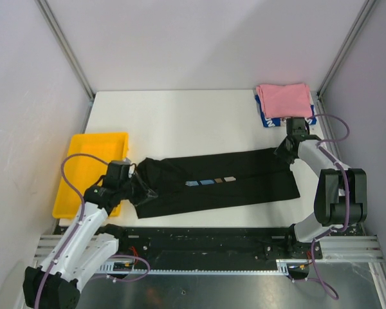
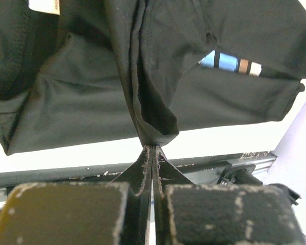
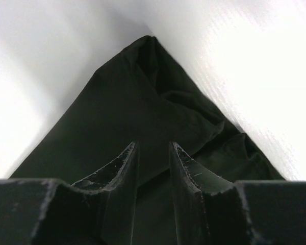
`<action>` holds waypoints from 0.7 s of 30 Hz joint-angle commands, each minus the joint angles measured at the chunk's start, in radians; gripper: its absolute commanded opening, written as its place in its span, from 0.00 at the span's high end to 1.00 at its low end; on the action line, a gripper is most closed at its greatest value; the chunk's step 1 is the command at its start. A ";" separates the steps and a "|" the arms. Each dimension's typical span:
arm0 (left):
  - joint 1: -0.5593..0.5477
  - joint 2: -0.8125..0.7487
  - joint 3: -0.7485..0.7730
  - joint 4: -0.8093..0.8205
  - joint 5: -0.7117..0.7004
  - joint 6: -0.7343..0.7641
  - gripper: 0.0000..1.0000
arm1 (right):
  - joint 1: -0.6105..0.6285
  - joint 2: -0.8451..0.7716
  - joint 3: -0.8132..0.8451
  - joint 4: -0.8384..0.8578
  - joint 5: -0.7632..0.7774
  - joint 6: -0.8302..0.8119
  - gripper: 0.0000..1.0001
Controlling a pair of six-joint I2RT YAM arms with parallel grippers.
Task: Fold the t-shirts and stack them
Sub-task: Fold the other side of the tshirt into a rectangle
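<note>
Top external: pink t-shirt [image 1: 284,100] stacked beyond my right claw [image 1: 287,150], grip unclear; left claw [image 1: 143,188] pinches half-folded black t-shirt [image 1: 244,183].

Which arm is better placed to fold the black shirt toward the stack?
Left, probably: the left claw pinches the end of the black shirt far from the pink shirt, so it can carry that end over.

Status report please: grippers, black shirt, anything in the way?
Left gripper shut on black shirt, left end. Right gripper part open above its right end. Shirt lies stretched on table. Nothing blocking.
</note>
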 commanded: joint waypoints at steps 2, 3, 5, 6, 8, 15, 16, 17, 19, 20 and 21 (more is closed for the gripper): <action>-0.083 -0.049 -0.046 -0.011 -0.010 -0.071 1.00 | 0.028 -0.001 0.046 0.014 0.003 -0.017 0.65; -0.097 -0.052 -0.054 -0.011 -0.017 -0.082 1.00 | 0.030 -0.001 0.046 0.014 0.003 -0.017 0.65; -0.117 -0.053 -0.067 -0.010 -0.025 -0.097 1.00 | 0.037 0.004 0.046 0.014 0.001 -0.017 0.65; -0.127 -0.051 -0.072 -0.011 -0.029 -0.102 1.00 | 0.040 0.007 0.045 0.014 0.001 -0.017 0.65; -0.150 -0.050 -0.079 -0.009 -0.040 -0.119 1.00 | 0.047 0.013 0.046 0.015 0.001 -0.015 0.65; -0.196 -0.006 -0.083 -0.005 -0.074 -0.124 1.00 | 0.073 0.034 0.046 0.030 -0.006 -0.012 0.66; -0.201 0.002 -0.086 -0.004 -0.076 -0.124 1.00 | 0.078 0.036 0.046 0.033 -0.006 -0.012 0.66; -0.205 0.009 -0.090 -0.002 -0.078 -0.124 1.00 | 0.082 0.038 0.045 0.036 -0.007 -0.012 0.66; -0.217 0.019 -0.097 0.005 -0.081 -0.131 1.00 | 0.096 0.040 0.046 0.043 -0.011 -0.012 0.66; -0.223 0.025 -0.100 0.010 -0.084 -0.135 1.00 | 0.104 0.041 0.046 0.048 -0.012 -0.013 0.66; -0.228 0.031 -0.102 0.015 -0.087 -0.138 1.00 | 0.112 0.041 0.046 0.052 -0.015 -0.013 0.66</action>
